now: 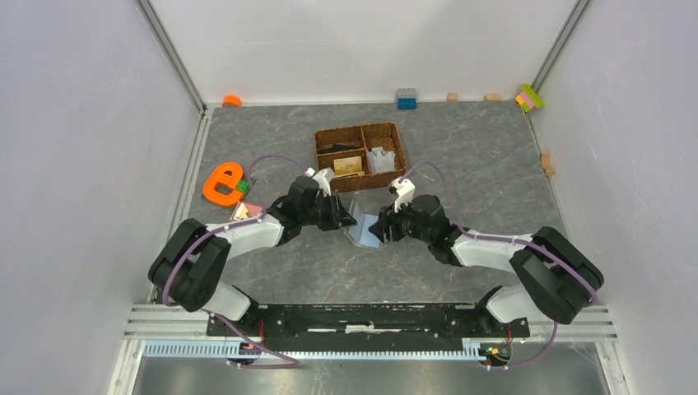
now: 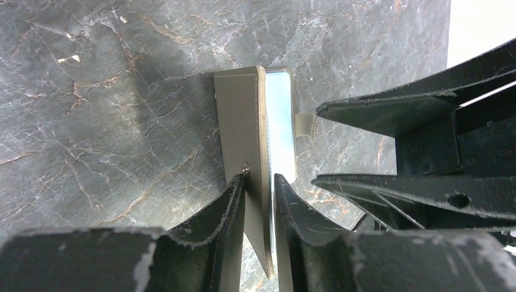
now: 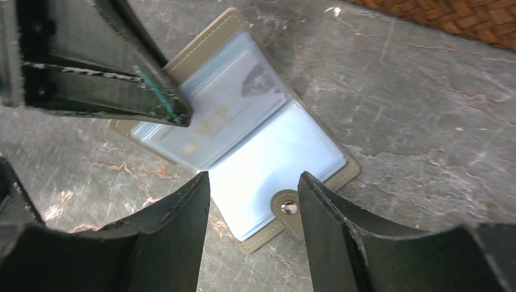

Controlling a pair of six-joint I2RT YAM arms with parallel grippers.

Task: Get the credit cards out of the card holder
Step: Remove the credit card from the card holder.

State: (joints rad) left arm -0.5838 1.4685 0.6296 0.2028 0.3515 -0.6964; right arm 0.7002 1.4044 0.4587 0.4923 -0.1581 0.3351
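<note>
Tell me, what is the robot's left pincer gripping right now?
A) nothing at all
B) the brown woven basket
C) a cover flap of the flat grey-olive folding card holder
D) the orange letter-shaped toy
C: the left wrist view shows the left pincer closed on a cover flap of the flat grey-olive folding card holder, one finger on each side.

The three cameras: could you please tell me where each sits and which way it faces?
Top external: above and behind, looking down; left arm and right arm show.
Left wrist: behind the left gripper, facing along fingers clamping the card holder.
Right wrist: behind the right gripper, looking down between open fingers.
All share the card holder.
</note>
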